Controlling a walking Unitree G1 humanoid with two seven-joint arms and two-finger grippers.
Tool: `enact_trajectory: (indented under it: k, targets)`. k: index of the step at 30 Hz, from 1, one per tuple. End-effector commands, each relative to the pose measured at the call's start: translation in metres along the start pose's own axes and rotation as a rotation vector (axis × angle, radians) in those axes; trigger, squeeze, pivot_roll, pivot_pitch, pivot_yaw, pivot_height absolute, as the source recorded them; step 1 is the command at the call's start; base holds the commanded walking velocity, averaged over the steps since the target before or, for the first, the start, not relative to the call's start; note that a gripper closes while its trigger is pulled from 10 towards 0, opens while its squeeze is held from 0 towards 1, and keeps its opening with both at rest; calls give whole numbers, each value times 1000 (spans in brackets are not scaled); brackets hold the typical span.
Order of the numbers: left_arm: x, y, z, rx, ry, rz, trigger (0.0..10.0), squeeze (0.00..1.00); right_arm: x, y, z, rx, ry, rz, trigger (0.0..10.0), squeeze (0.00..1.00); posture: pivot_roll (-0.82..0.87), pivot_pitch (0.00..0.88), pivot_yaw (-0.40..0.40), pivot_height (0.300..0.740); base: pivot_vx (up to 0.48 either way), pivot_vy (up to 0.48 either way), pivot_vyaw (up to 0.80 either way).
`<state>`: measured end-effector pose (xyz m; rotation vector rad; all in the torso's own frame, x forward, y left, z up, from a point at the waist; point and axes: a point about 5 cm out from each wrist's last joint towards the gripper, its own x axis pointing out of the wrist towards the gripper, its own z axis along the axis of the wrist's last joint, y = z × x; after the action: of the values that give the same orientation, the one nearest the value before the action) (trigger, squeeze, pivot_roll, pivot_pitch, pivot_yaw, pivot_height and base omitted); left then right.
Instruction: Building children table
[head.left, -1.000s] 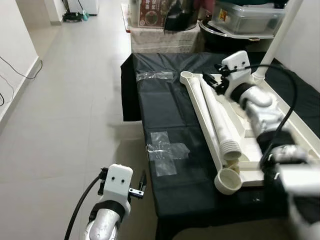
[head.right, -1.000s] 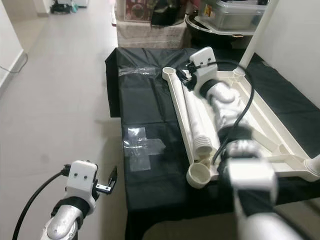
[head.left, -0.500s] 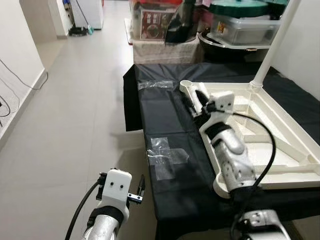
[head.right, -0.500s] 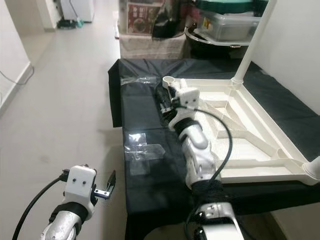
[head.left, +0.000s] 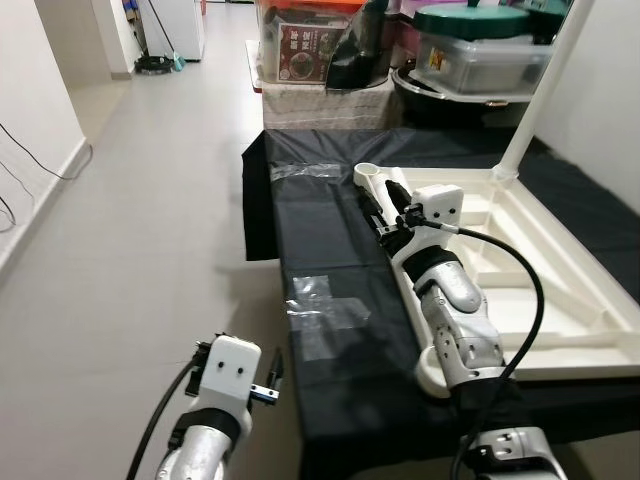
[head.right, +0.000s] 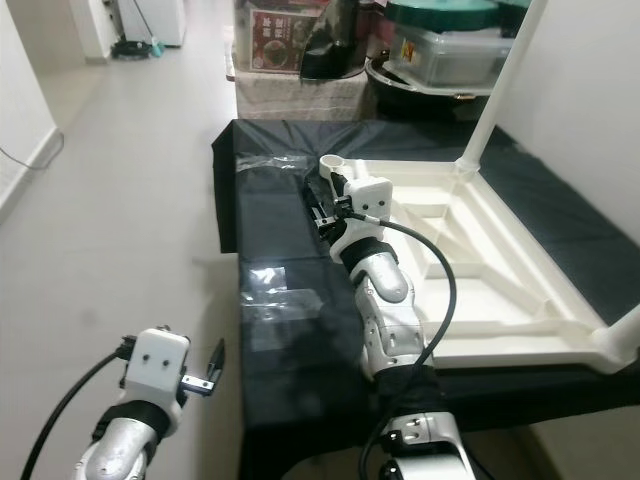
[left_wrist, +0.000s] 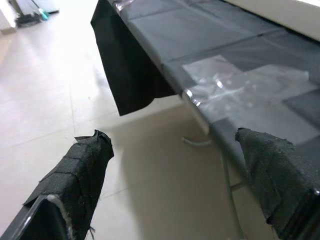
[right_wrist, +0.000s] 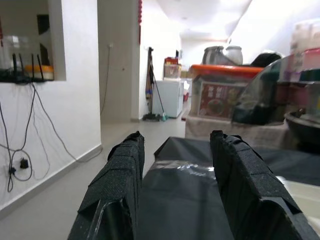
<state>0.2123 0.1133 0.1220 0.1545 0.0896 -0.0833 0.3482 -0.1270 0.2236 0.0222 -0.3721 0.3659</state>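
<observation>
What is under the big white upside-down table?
A black cloth lies under the white table, with clear tape stuck on it beside the table. What the cloth covers is hidden, apart from a thin leg underneath.

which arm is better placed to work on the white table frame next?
Right. The right gripper is over the black-covered bench, fingers open, beside the upturned white table frame. The left gripper hangs over the floor, off the bench's edge.
</observation>
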Motion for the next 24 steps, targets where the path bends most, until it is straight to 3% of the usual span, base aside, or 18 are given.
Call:
enact_trajectory:
  k: [1, 9, 15, 24]
  targets:
    - [1, -4, -5, 7, 24, -15, 10000, 0, -8, -6, -4, 9, 34, -40, 10000, 0, 73, 48, -64, 740, 0, -458, 0]
    - [1, -3, -5, 9, 24, -5, 10000, 0, -8, -2, -5, 37, 67, 9, 10000, 0, 71, 50, -66, 740, -127, -421, 0]
    - [2, -2, -4, 7, 24, 2, 10000, 0, -10, 2, -6, 47, 73, 46, 10000, 0, 73, 54, -67, 740, 0, 0, 0]
    - [2, -2, -3, 5, 22, 2, 10000, 0, -13, 8, -6, 1, 85, 74, 10000, 0, 72, 57, -65, 740, 0, 0, 794]
